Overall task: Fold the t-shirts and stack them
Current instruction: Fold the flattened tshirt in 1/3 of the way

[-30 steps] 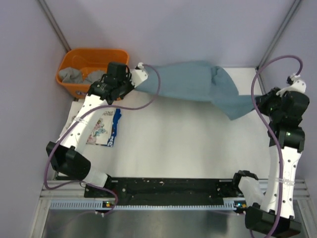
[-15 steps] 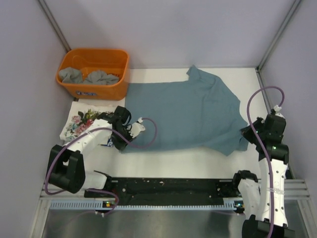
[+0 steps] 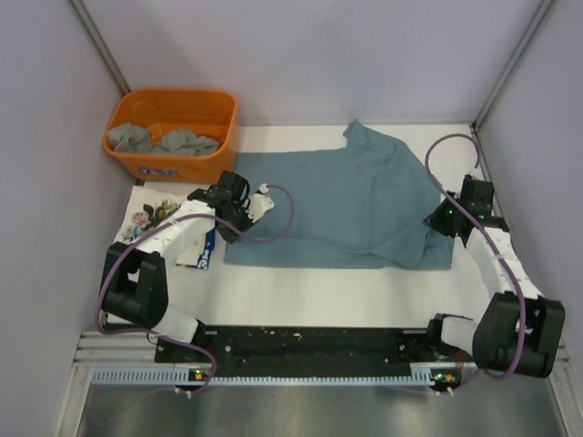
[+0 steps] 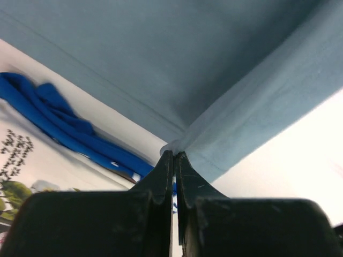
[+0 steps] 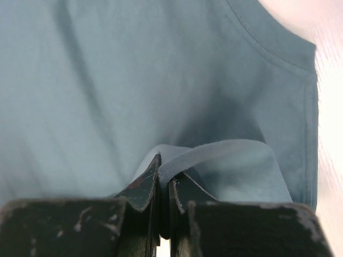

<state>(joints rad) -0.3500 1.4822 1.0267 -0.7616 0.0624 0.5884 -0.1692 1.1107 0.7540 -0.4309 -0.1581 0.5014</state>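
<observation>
A dusty blue-grey t-shirt (image 3: 346, 205) lies spread on the white table. My left gripper (image 3: 242, 212) is shut on its left edge; the left wrist view shows the fingertips (image 4: 174, 154) pinching the shirt's hem (image 4: 230, 123). My right gripper (image 3: 443, 219) is shut on the right edge; the right wrist view shows the tips (image 5: 165, 172) clamping a raised fold of the shirt (image 5: 214, 152). A folded white floral shirt (image 3: 150, 218) lies under my left arm. Grey shirts (image 3: 164, 141) lie in the tub.
The orange tub (image 3: 173, 100) stands at the back left corner. A blue strip of cloth (image 3: 209, 248) lies on the floral shirt's right side and also shows in the left wrist view (image 4: 53, 115). Purple cables loop off both wrists.
One second ago the shirt hung stretched between the grippers. It was then laid flat with the grippers near its front corners. Both grippers have since moved back over the shirt, still holding it.
</observation>
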